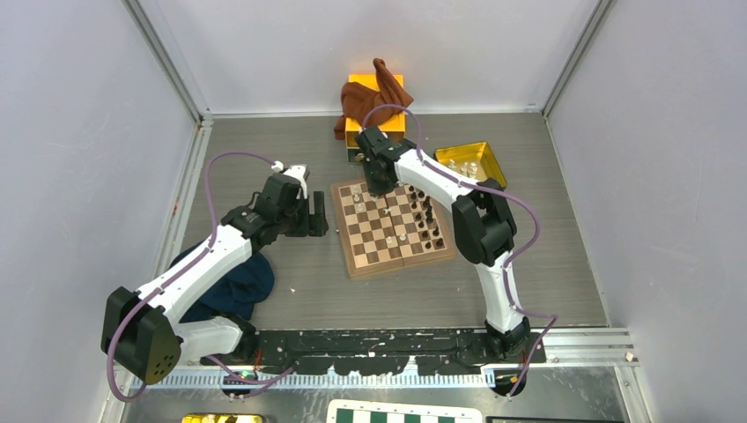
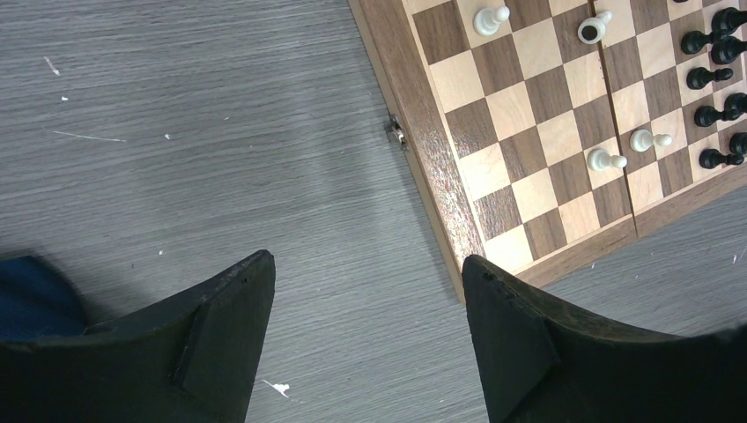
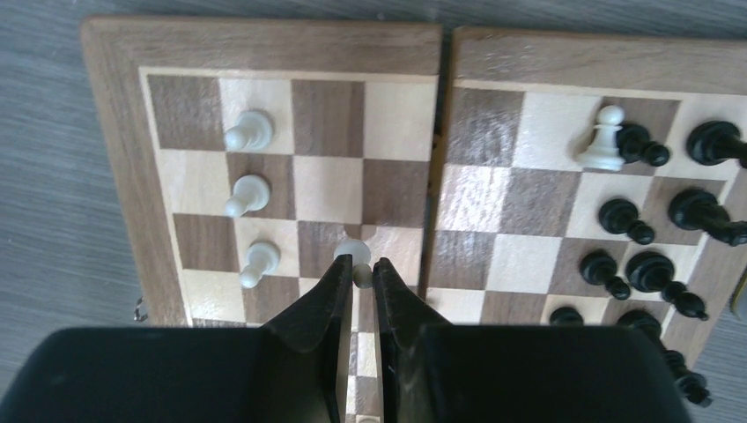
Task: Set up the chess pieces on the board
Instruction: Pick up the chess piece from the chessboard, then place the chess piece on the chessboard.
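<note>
The wooden board (image 1: 352, 257) lies mid-table; it also shows in the right wrist view (image 3: 264, 46) and the left wrist view (image 2: 423, 132). Dark pieces (image 1: 425, 220) crowd its right side, also in the right wrist view (image 3: 630, 220). A few white pawns (image 3: 247, 194) stand near its left edge. My right gripper (image 3: 359, 269) is shut on a white pawn (image 3: 352, 251) above the board's far left part (image 1: 380, 187). My left gripper (image 2: 368, 269) is open and empty over bare table left of the board (image 1: 315, 216).
A yellow tray (image 1: 471, 161) with loose pieces sits at the back right. An orange box (image 1: 374, 106) with a brown cloth stands behind the board. A blue cloth (image 1: 233, 286) lies at the left. A green-and-white board (image 1: 405, 414) lies at the near edge.
</note>
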Motion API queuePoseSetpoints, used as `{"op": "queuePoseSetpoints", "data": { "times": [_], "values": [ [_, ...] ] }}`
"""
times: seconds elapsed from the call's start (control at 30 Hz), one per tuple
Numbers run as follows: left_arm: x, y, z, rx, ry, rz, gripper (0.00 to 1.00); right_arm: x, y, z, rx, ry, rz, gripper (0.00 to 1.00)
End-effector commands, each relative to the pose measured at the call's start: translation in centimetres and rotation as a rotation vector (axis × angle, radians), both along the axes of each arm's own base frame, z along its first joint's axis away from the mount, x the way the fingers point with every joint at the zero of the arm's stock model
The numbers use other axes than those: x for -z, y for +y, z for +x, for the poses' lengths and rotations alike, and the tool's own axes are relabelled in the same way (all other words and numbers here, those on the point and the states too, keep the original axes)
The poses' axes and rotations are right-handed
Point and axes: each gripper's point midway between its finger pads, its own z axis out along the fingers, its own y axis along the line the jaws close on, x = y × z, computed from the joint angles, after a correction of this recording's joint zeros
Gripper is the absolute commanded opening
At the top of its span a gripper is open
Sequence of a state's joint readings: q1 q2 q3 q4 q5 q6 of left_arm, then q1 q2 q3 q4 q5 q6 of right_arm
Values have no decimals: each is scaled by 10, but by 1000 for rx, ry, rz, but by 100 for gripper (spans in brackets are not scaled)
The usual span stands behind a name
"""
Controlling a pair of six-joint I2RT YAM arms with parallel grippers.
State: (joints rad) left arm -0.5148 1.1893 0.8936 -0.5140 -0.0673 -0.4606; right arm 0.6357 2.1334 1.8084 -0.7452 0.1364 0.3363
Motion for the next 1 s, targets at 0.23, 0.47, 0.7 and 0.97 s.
{"op": "queuePoseSetpoints", "data": {
  "times": [0.23, 0.47, 0.7, 0.97],
  "values": [
    [-19, -3, 9, -1, -66, -38, 78, -42, 31, -28, -100, -81, 0, 1],
    [-19, -3, 7, -1, -69, -44, 78, -37, 32, -39, -119, -88, -56, 1],
    [-18, -3, 6, 1, -69, -45, 78, -32, 33, -45, -142, -108, -115, 1],
    [-17, -2, 6, -2, -68, -42, 78, -26, 35, -47, -156, -104, -126, 1]
  ]
}}
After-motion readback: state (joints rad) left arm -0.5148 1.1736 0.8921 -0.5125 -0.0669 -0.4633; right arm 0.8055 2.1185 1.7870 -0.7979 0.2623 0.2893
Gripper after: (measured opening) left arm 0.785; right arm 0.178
